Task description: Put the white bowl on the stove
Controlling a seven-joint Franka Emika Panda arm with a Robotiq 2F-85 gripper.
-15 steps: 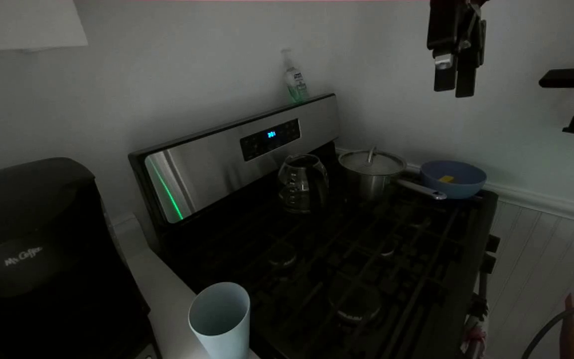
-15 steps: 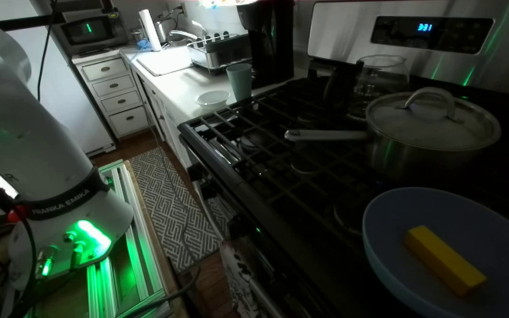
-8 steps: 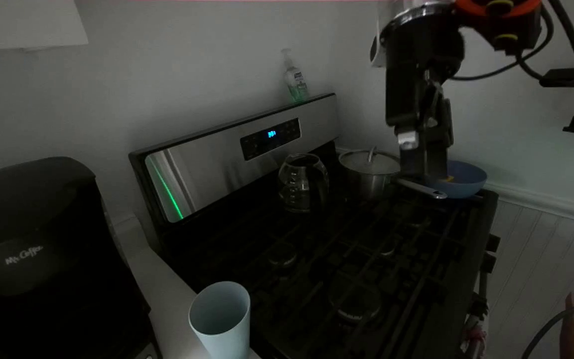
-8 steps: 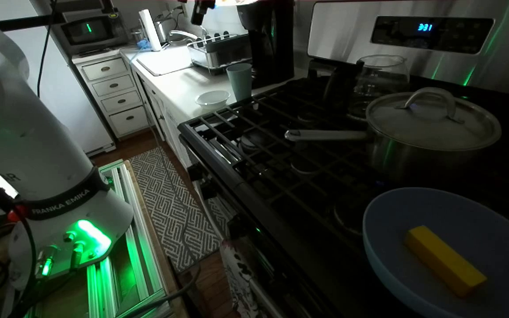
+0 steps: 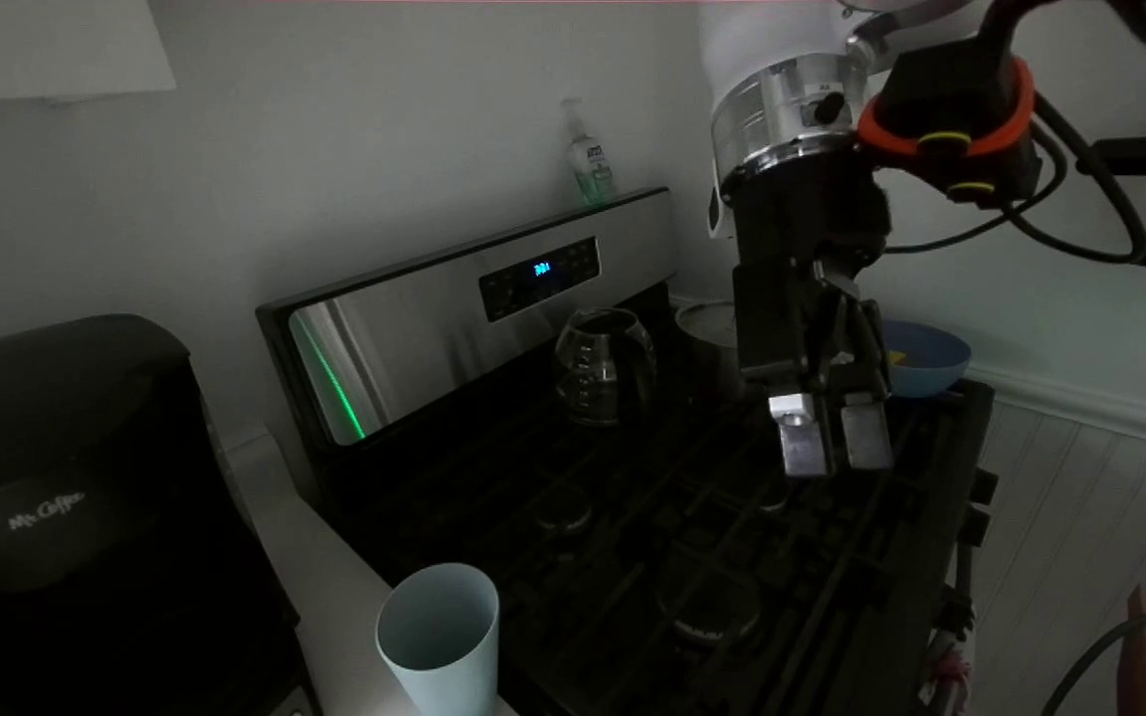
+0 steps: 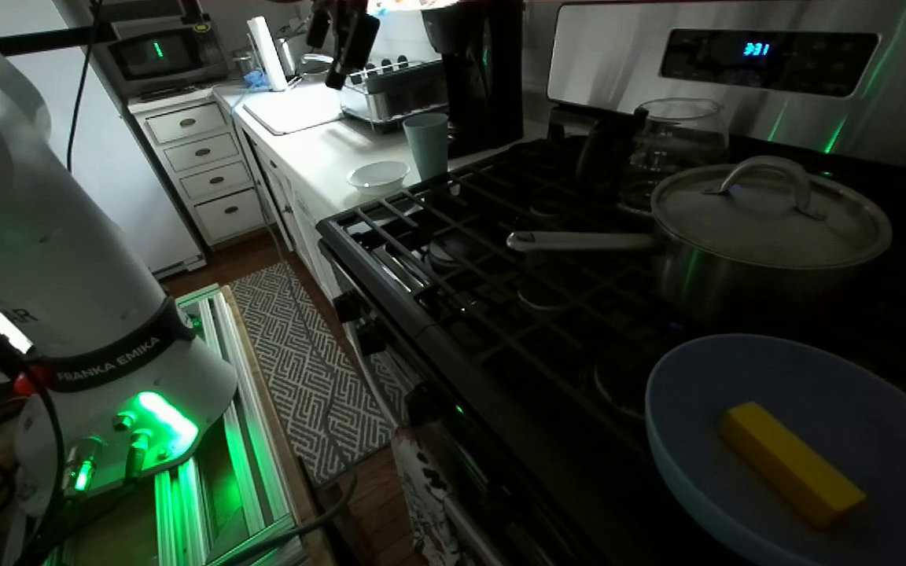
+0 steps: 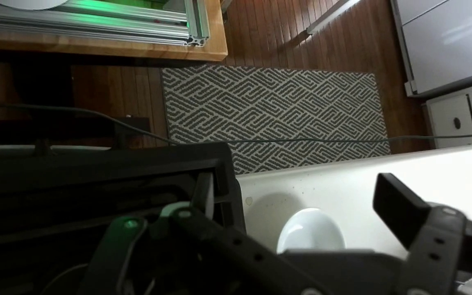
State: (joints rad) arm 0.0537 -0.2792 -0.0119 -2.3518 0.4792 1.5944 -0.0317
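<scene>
White bowl [image 6: 378,179], cup [image 6: 426,145] on counter [image 6: 331,149]

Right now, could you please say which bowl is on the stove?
The blue bowl holding the yellow block sits there; the white bowl is on the counter beside the cup.

In the wrist view, the gripper [image 7: 295,189] hides part of the white bowl [image 7: 312,229]. In an exterior view, 2 edges crop the blue bowl [image 6: 705,417]. In an exterior view, the gripper covers part of the pot [image 5: 710,338], the bottom edge cuts off the tall cup [image 5: 441,636], and the digits [image 5: 541,268] on the stove [image 5: 643,477] blur.
</scene>
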